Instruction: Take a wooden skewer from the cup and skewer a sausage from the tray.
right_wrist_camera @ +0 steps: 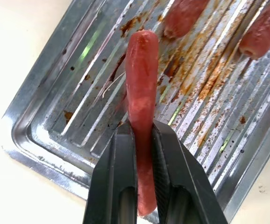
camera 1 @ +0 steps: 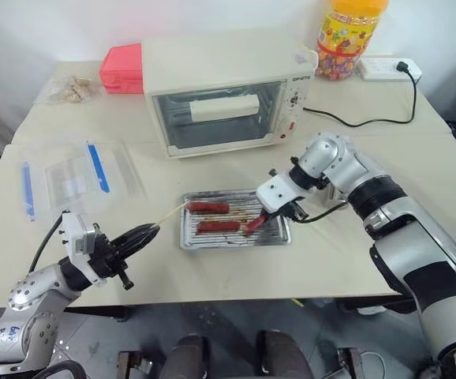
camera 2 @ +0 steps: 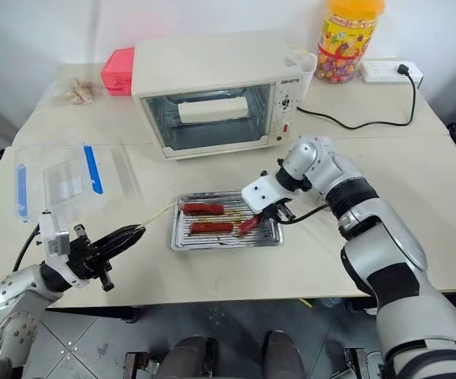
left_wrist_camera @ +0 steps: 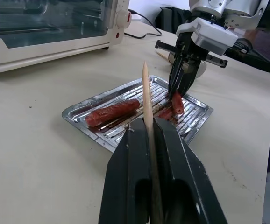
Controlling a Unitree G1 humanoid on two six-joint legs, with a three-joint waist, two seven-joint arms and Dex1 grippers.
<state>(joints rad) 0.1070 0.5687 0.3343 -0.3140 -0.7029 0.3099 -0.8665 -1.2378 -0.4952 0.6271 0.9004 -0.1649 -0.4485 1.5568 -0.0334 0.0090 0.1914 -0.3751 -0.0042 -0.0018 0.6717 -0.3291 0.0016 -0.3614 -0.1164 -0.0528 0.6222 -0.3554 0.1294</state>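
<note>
You have the wooden skewer [left_wrist_camera: 146,100] clamped in the left gripper [camera 1: 137,235], tip toward the tray [camera 1: 279,235], and the right gripper [right_wrist_camera: 142,154] pinching one sausage [right_wrist_camera: 141,70] over the tray's right end; piercing remains.

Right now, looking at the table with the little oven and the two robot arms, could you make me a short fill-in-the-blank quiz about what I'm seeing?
1. The left gripper is shut on a thin wooden ____.
2. The right gripper pinches a red-brown ____ over the metal tray.
3. Apart from that one, ____ sausages lie flat in the tray.
4. Behind the tray stands a cream-coloured ____ with a glass door.

Missing words: skewer; sausage; two; oven
</note>
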